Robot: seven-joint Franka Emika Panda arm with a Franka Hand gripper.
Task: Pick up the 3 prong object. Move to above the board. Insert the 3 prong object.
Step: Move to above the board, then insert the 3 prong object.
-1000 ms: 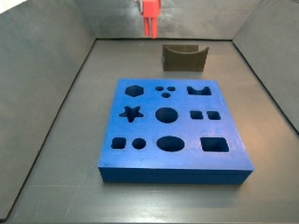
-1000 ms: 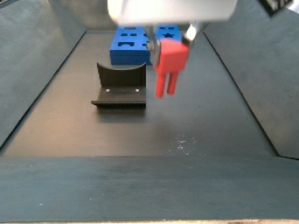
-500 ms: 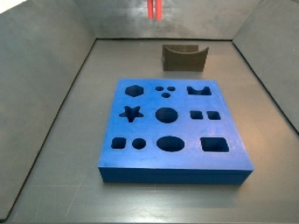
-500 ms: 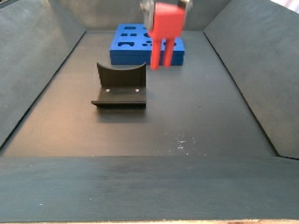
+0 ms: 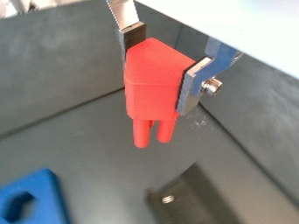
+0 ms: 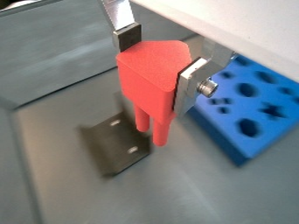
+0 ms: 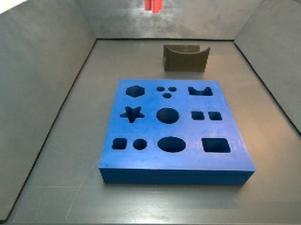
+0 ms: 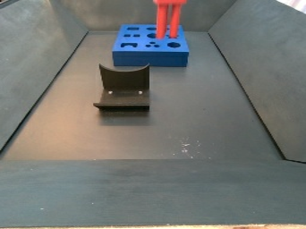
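The 3 prong object [image 5: 149, 87] is a red-orange peg with a blocky top and prongs hanging down. My gripper [image 5: 163, 61] is shut on its top, one silver finger on each side, which also shows in a wrist view [image 6: 160, 61]. The peg hangs high in the air. In both side views only its lower part shows at the top edge [image 7: 153, 5] [image 8: 167, 18], and the gripper itself is out of frame. The board [image 7: 177, 132] is a thick blue slab with many shaped holes lying flat on the floor. It also shows in a wrist view [image 6: 251, 101].
The fixture [image 7: 185, 58], a dark notched bracket on a base plate, stands on the floor beyond the board's far end. Grey sloping walls enclose the floor on the sides.
The gripper has lifted the peg higher and carried it from beside the fixture towards the board. The gripper body has left the one side view that showed it.
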